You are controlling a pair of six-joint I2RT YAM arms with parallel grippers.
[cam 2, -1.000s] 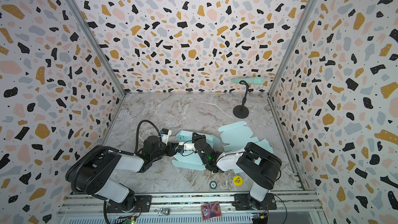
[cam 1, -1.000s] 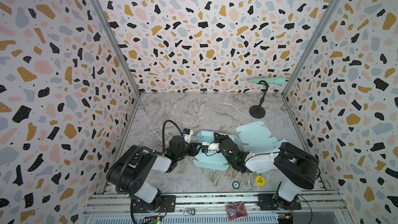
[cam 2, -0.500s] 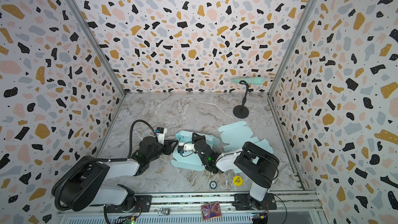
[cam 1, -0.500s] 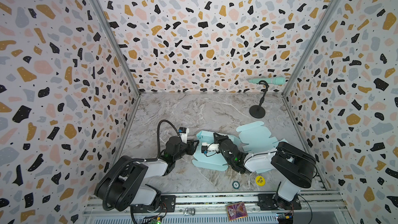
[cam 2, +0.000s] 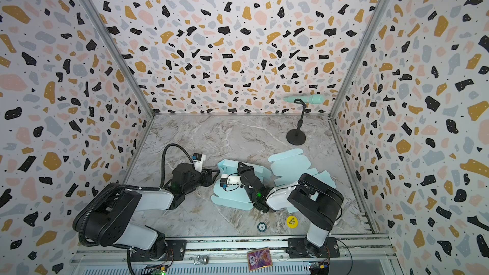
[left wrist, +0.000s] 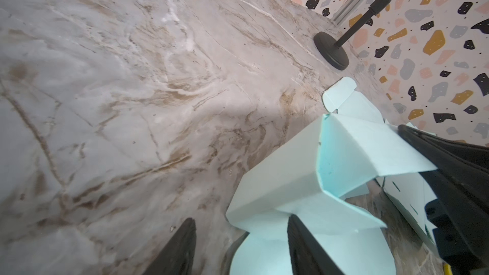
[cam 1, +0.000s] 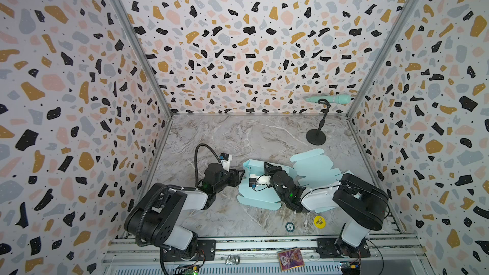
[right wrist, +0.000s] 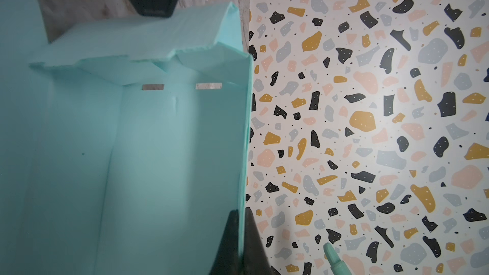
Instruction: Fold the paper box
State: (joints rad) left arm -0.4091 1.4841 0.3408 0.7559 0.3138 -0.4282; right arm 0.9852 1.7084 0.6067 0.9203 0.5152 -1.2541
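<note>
The paper box [cam 1: 258, 194] [cam 2: 230, 197] is light teal and partly folded, lying near the front middle of the marble table in both top views. My right gripper [cam 1: 267, 166] [right wrist: 242, 215] is shut on the edge of one raised wall of the box [right wrist: 158, 141]. At the box's left end my left gripper [cam 1: 239, 174] [left wrist: 240, 223] is open. A corner of the folded side wall [left wrist: 285, 175] reaches between its fingers, one finger over a rounded flap, the other over bare table. Nothing is pinched there.
A second flat teal box blank [cam 1: 315, 167] lies to the right, partly under the right arm. A black stand [cam 1: 316, 137] with a teal microphone [cam 1: 329, 99] is at the back right. A yellow sticker [cam 1: 319, 221] and a small disc [cam 1: 290, 226] lie near the front edge.
The left gripper's jaws have spread wider at the box's left end, and the left arm's elbow has shifted. The right gripper has kept its hold on the wall without moving.
</note>
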